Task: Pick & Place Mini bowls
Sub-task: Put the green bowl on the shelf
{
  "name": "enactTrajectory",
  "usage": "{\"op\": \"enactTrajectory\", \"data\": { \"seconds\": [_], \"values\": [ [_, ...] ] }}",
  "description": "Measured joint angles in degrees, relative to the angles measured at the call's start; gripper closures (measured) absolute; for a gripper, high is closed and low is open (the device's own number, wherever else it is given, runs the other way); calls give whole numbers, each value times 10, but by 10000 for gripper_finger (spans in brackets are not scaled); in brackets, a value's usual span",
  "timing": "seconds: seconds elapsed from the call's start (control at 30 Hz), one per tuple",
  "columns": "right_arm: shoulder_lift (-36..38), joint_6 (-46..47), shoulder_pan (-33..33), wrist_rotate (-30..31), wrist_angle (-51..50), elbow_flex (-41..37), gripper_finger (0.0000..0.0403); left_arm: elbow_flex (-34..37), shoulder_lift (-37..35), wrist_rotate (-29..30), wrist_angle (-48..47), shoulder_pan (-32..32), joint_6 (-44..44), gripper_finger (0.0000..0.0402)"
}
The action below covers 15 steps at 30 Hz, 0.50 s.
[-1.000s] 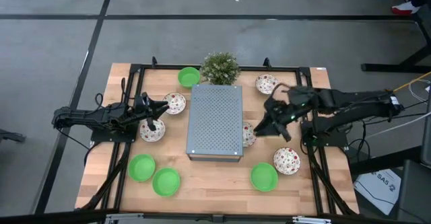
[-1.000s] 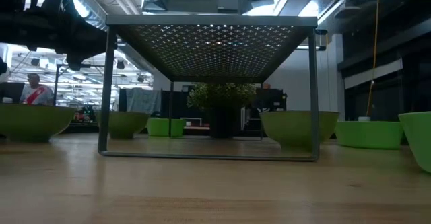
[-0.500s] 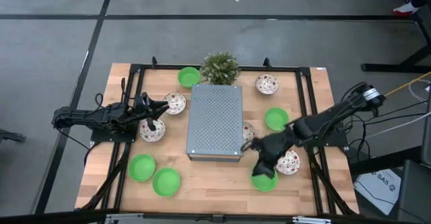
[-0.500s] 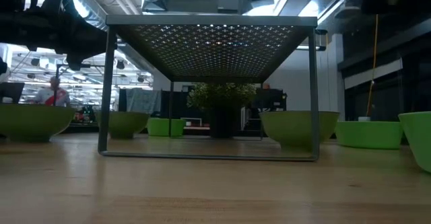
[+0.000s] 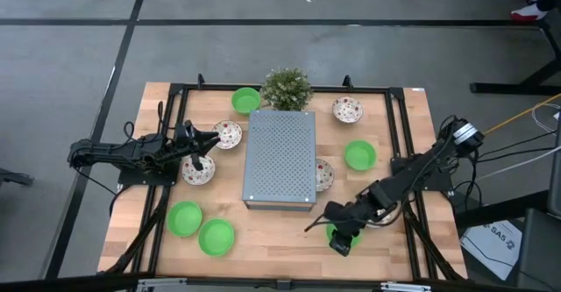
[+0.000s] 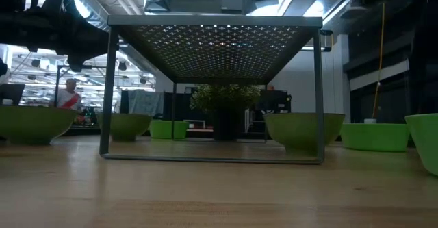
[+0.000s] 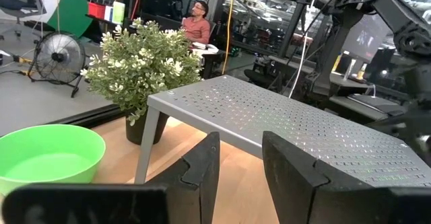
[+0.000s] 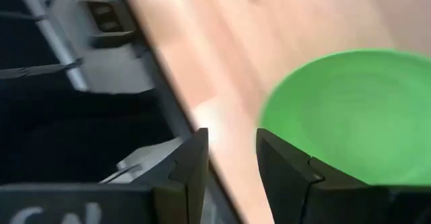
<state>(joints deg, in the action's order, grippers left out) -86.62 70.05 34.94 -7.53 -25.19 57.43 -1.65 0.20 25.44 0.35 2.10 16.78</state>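
right claw (image 5: 342, 239): hanging over the green bowl (image 8: 350, 113) near the surface's (image 5: 280, 231) front edge, fingers apart, gripping nothing
left claw (image 5: 213, 140): waiting by the left side, fingers slightly apart, empty

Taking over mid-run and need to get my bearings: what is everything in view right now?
green mini bowls: five, bright green; one at the far edge beside the plant, one right of the rack, two at the near left, one at the near right under the right gripper
speckled mini bowls: five visible, white with red and green; two left of the rack, one far right, one half under the rack's right edge, one partly hidden under the right arm
rack: one, grey perforated metal, table centre
plant: one, green, behind the rack
table: one, light wood
people: at least two, in the room behind
left gripper: open, empty, left of the rack
right gripper: open, above the near-right green bowl's rim
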Motion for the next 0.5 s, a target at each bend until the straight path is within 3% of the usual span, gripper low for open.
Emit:
{"op": "enactTrajectory", "data": {
  "seconds": [0.5],
  "values": [
    [-55, 4, 3, 0, 15, 0, 276, 0, 0, 0, 0, 0, 0, 295]
  ]
}}
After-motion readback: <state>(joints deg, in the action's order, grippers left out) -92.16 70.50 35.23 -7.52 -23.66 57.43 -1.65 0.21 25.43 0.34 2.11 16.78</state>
